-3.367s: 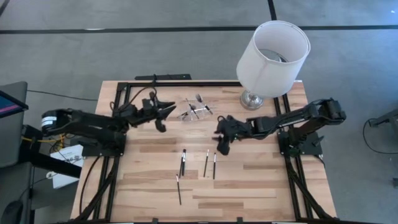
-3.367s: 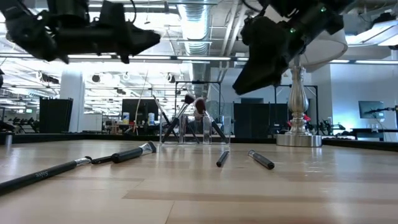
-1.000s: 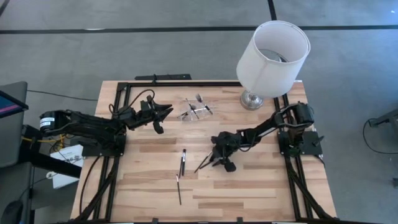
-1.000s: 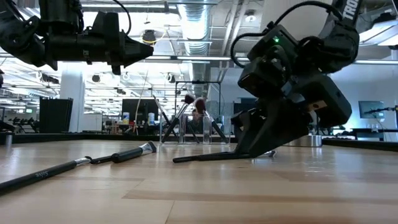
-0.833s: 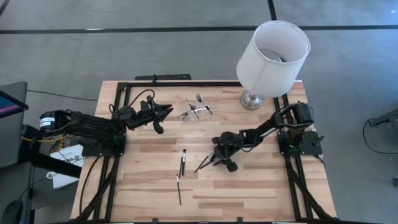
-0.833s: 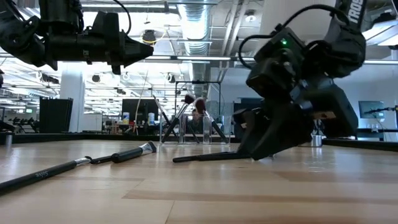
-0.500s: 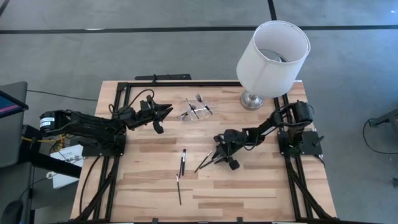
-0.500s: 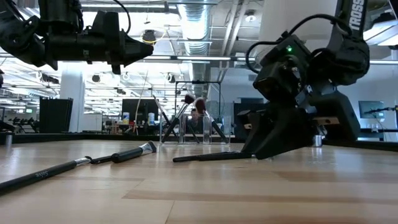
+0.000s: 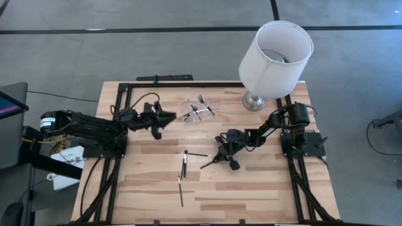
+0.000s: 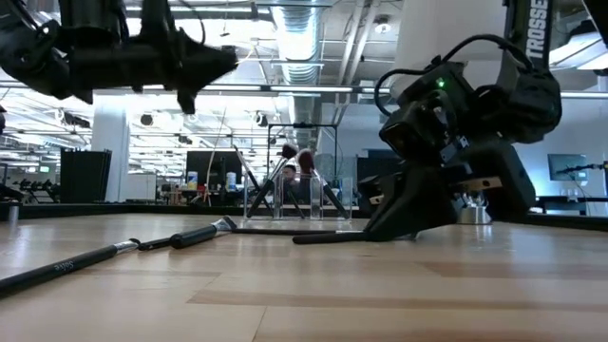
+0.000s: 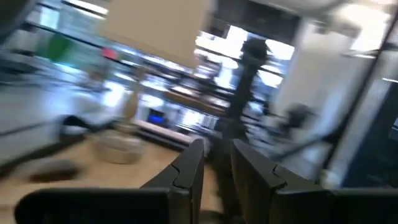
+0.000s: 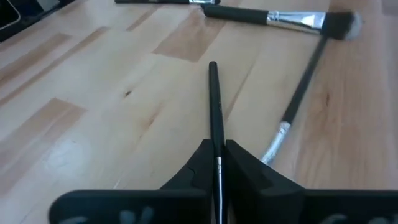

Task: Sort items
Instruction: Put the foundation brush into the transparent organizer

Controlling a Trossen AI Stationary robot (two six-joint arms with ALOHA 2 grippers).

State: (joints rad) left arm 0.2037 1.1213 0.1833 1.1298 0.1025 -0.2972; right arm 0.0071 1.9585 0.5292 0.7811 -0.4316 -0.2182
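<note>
A: Two arms, seen from above. The right gripper (image 9: pixel 221 156), at table centre, pinches a slim makeup brush (image 9: pixel 210 162) pointing toward seven o'clock. Three loose brushes (image 9: pixel 184 164) lie beside it at nine o'clock.

B: Handling?

A: Probably light, stiff, slippery; grip mid-handle. In the right wrist view the fingers (image 12: pixel 200 163) clamp the handle. In the left wrist view, blurred, the left gripper (image 11: pixel 214 167) hovers, narrowly parted, empty.
</note>
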